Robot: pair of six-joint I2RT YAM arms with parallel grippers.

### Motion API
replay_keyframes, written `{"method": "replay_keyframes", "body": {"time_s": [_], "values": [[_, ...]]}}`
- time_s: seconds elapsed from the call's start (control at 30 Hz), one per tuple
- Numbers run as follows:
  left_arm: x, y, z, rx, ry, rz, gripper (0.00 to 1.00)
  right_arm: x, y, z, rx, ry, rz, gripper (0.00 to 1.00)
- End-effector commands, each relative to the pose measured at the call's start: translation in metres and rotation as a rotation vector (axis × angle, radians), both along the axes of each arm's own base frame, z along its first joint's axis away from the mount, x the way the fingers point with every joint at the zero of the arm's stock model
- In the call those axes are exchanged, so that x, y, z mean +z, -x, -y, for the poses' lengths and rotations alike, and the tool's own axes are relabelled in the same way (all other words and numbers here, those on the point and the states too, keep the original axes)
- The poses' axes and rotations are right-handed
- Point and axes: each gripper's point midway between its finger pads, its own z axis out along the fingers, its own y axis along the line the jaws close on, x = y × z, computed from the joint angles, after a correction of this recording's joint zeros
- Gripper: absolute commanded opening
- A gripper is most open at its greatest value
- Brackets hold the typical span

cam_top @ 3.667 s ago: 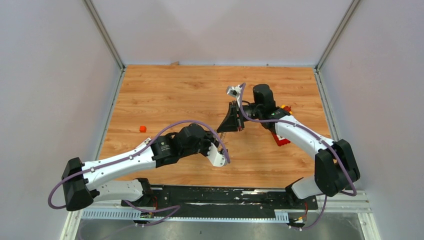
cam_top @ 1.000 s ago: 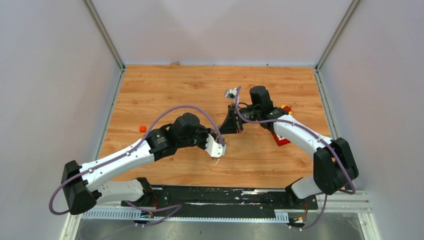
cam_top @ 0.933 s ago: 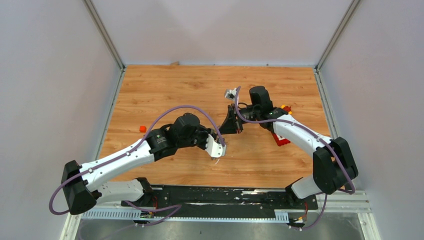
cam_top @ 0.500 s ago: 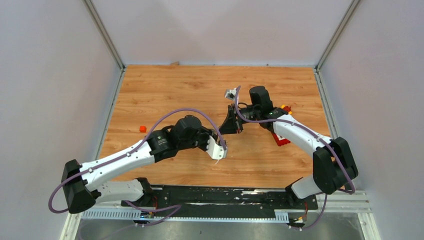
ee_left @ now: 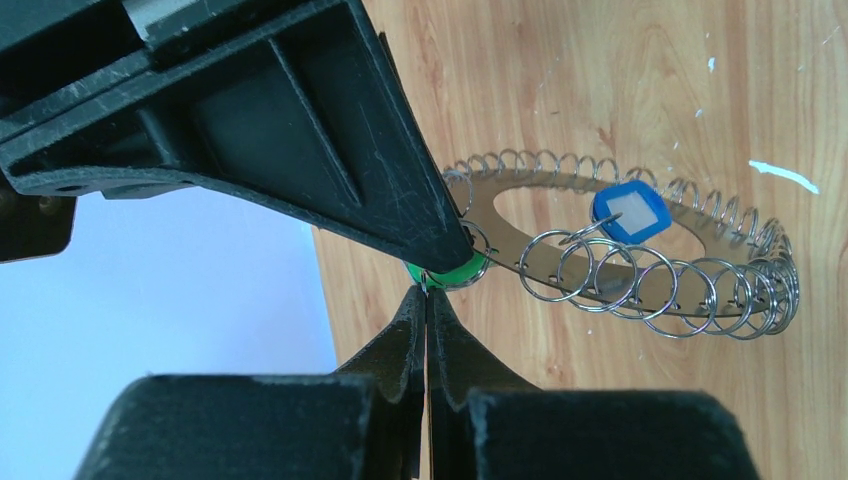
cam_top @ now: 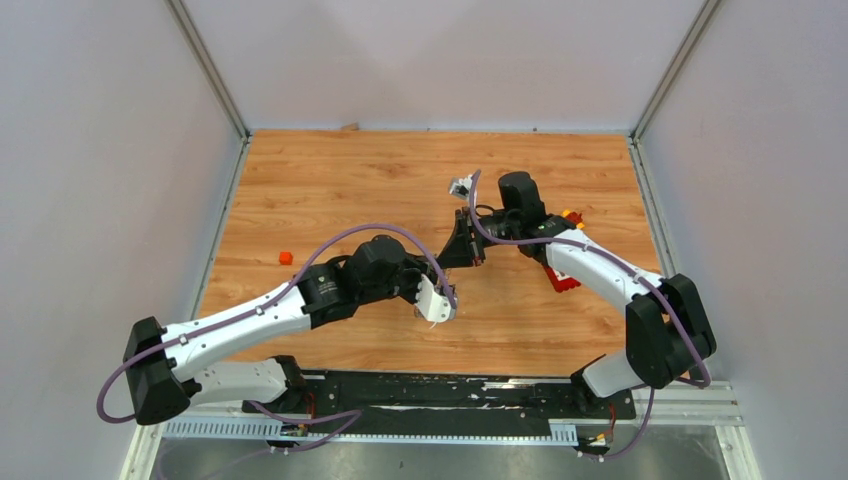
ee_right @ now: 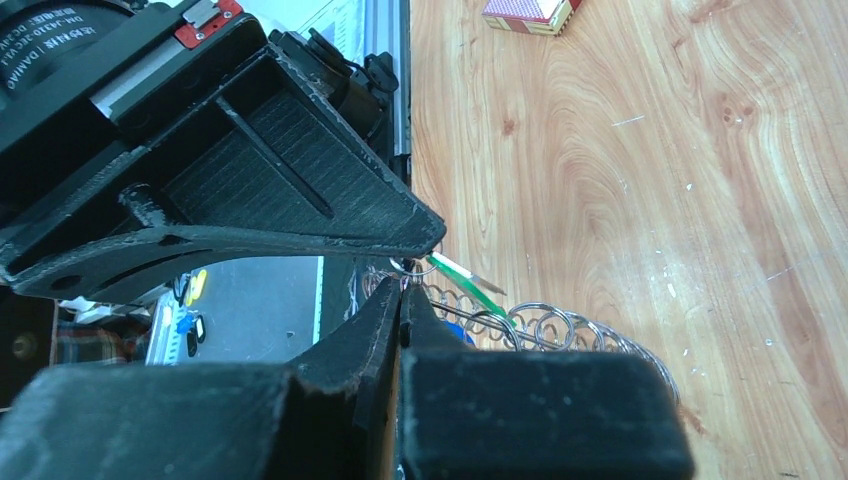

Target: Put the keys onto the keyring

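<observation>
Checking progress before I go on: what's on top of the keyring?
The blue key lies on the keyring, seemingly in a wire loop. The green key sits at its edge, mostly covered by the fingertips of the right gripper; whether it's threaded is hidden.

At ten o'clock in my right wrist view, the black motor housing (ee_right: 60, 30) reads "DAMIAO"; the other print is too small.

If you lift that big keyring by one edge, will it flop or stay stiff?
Likely stiff: the keyring is a flat metal band that holds its shape. Its wire loops look thin, so they may flex or snag. The blue key hangs from one loop and would probably swing.
</observation>
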Motion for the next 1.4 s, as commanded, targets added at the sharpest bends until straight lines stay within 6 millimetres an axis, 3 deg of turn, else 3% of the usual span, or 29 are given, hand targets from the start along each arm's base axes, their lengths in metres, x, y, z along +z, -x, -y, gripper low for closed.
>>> {"method": "replay_keyframes", "body": {"time_s": [0.0, 0.43, 0.7, 1.37], "values": [[-0.005, 0.0, -0.001, -0.002, -0.014, 0.02, 0.0, 0.025, -0.011, -0.003, -0.003, -0.064, 0.074, 0.0], [-0.002, -0.005, -0.003, 0.023, -0.002, 0.044, 0.0, 0.021, -0.015, -0.001, -0.018, -0.055, 0.06, 0.0], [0.011, -0.016, -0.003, 0.085, 0.053, 0.086, 0.0, 0.016, -0.017, -0.002, -0.021, -0.045, 0.045, 0.0], [0.001, -0.007, 0.002, 0.05, 0.004, 0.113, 0.0, 0.017, -0.021, 0.0, -0.048, -0.04, 0.033, 0.0]]}}
